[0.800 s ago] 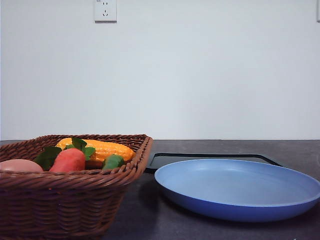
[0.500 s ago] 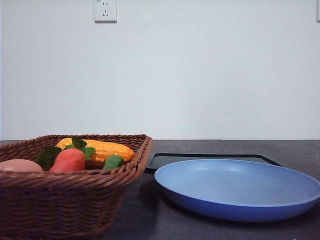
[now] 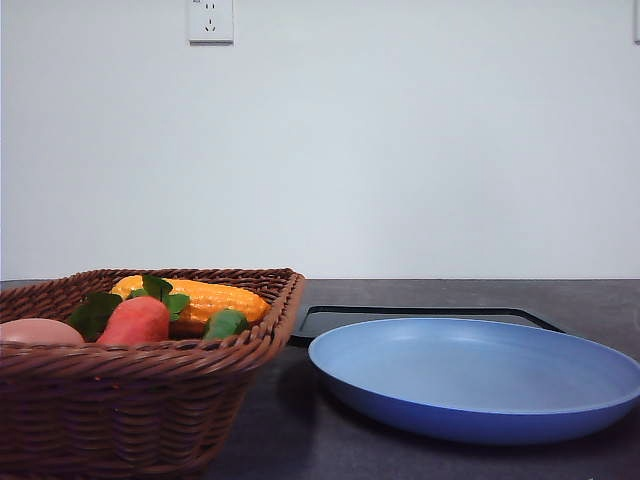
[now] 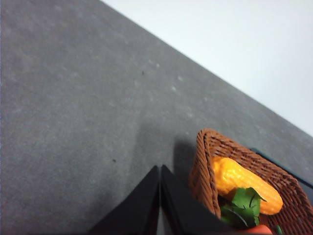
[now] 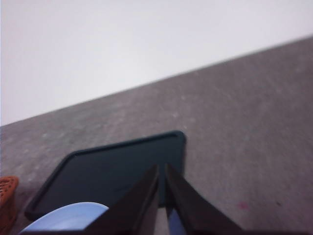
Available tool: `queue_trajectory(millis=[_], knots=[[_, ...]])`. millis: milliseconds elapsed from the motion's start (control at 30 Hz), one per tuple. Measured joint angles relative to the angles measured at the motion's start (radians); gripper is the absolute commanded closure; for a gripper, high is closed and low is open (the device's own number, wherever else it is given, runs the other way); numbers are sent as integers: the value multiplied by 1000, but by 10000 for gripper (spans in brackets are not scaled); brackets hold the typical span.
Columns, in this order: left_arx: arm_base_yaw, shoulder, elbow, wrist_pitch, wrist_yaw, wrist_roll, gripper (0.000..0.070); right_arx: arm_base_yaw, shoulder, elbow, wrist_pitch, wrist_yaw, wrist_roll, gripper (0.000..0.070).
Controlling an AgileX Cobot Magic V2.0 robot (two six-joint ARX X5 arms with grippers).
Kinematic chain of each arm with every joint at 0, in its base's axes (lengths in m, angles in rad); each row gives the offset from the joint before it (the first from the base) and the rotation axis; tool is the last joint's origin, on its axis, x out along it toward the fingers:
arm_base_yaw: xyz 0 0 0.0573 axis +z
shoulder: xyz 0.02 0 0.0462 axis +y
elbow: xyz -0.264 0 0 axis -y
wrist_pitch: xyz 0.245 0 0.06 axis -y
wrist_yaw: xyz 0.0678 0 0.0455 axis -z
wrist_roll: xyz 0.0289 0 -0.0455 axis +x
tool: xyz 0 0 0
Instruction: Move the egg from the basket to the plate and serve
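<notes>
With the egg (image 3: pixel 38 331) lying in the basket (image 3: pixel 150 400) beside the empty plate (image 3: pixel 480 380), the transfer looks unstarted; both grippers, left (image 4: pixel 160 171) and right (image 5: pixel 162 170), have fingers pressed together, so the left must open and reach in.

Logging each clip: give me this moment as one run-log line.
egg: in basket | plate: empty, beside basket | left gripper: shut, empty | right gripper: shut, empty | stage: transfer not started

Basket (image 3: pixel 140 390) at lower left of frame holds egg (image 3: pixel 38 331), carrot (image 3: pixel 135 320), corn (image 3: pixel 205 297); plate (image 3: pixel 480 385) lower right, tray (image 3: pixel 330 318) behind.
</notes>
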Motion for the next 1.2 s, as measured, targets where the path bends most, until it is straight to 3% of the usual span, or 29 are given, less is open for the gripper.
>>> queue_trajectory(millis=[267, 533, 733, 967, 1133, 1200], knots=[[0, 176, 189, -52, 73, 13, 700, 0, 148, 225, -156, 5, 19, 700], [-2, 400, 375, -79, 247, 136, 700, 0, 355, 419, -263, -65, 8, 700], [-31, 583, 518, -201, 387, 263, 700, 0, 522, 539, -366, -160, -69, 700], [-137, 762, 642, -390, 402, 406, 700, 0, 733, 569, -483, -315, -125, 700], [-213, 824, 648, -392, 442, 443, 694, 0, 851, 569, -530, -361, -163, 692], [-234, 835, 648, -390, 445, 453, 665, 0, 899, 569, -544, -361, -169, 639]])
